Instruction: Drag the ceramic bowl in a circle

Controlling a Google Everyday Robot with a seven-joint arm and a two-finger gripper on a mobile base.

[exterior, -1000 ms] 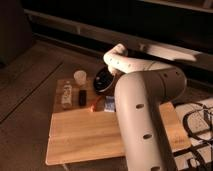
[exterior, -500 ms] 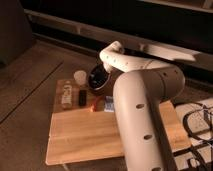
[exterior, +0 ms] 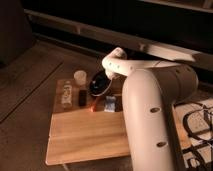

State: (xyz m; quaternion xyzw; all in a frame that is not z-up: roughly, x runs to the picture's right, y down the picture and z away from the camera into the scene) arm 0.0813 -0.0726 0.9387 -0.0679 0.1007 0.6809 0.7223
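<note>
The ceramic bowl (exterior: 98, 85) is dark and glossy with a thin pale rim. It sits near the back of the wooden table (exterior: 90, 135), tipped so its inside faces left and towards the camera. My gripper (exterior: 107, 78) comes down from the white arm (exterior: 150, 105) onto the bowl's right rim and is shut on it. The arm hides the table's right side.
A small white cup (exterior: 80, 76) stands just left of the bowl. A pale bottle (exterior: 66, 93) and a dark packet (exterior: 82, 97) lie at the table's left. A blue-grey packet (exterior: 110, 103) lies in front of the bowl. A patterned rug (exterior: 197, 135) is at right.
The gripper and bowl have shifted a little to the left and then nearer. The bowl was already tipped up.
</note>
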